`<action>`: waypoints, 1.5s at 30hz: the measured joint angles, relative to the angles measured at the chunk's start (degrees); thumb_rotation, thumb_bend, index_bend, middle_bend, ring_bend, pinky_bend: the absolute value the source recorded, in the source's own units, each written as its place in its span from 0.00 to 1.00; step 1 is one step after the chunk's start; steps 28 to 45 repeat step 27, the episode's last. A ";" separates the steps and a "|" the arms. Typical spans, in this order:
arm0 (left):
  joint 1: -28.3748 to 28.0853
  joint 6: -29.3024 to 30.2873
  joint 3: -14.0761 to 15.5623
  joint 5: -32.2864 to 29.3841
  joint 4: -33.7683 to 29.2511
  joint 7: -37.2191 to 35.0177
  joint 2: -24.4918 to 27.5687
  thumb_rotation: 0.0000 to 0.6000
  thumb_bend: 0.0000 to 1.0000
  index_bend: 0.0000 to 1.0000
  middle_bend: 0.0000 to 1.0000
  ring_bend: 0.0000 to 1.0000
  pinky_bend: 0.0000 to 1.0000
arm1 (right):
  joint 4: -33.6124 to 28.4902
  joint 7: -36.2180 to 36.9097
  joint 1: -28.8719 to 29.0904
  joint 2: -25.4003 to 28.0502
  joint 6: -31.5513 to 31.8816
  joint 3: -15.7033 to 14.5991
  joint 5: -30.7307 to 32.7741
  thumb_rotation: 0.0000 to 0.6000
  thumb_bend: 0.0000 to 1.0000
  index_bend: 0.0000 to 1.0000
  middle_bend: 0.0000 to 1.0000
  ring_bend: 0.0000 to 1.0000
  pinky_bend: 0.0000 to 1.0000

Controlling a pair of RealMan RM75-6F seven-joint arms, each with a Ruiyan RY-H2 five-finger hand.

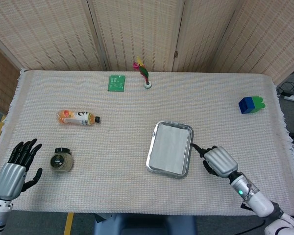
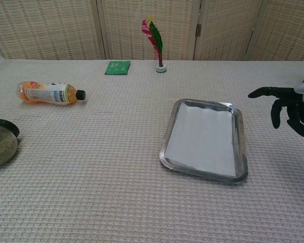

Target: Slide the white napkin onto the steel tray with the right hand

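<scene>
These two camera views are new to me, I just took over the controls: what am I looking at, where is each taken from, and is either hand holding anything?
You are seeing a two-armed robot with finger hands at a cloth-covered table. The head view looks down from above; the chest view looks across the table from lower down.

The left hand rests at the near left, fingers spread, holding nothing. The right hand is just right of the steel tray, also holding nothing. The white napkin lies inside the tray.

Also on the table: a spice jar, an orange drink bottle on its side, a green packet, a feather shuttlecock and blue-green blocks.
</scene>
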 measured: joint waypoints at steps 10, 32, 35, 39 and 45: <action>0.22 -0.87 -0.26 -1.39 -0.26 3.64 -0.43 1.00 0.52 0.00 0.00 0.00 0.01 | 9.69 5.07 -17.65 -1.02 24.23 0.53 -2.03 1.00 0.60 0.00 0.00 0.00 0.00; 0.36 -4.91 0.12 -4.20 -4.74 11.50 0.47 1.00 0.52 0.00 0.00 0.00 0.00 | 11.19 3.91 -24.02 -0.70 28.32 2.89 -5.84 1.00 0.60 0.00 0.00 0.00 0.00; 0.36 -4.91 0.12 -4.20 -4.74 11.50 0.47 1.00 0.52 0.00 0.00 0.00 0.00 | 11.19 3.91 -24.02 -0.70 28.32 2.89 -5.84 1.00 0.60 0.00 0.00 0.00 0.00; 0.36 -4.91 0.12 -4.20 -4.74 11.50 0.47 1.00 0.52 0.00 0.00 0.00 0.00 | 11.19 3.91 -24.02 -0.70 28.32 2.89 -5.84 1.00 0.60 0.00 0.00 0.00 0.00; 0.36 -4.91 0.12 -4.20 -4.74 11.50 0.47 1.00 0.52 0.00 0.00 0.00 0.00 | 11.19 3.91 -24.02 -0.70 28.32 2.89 -5.84 1.00 0.60 0.00 0.00 0.00 0.00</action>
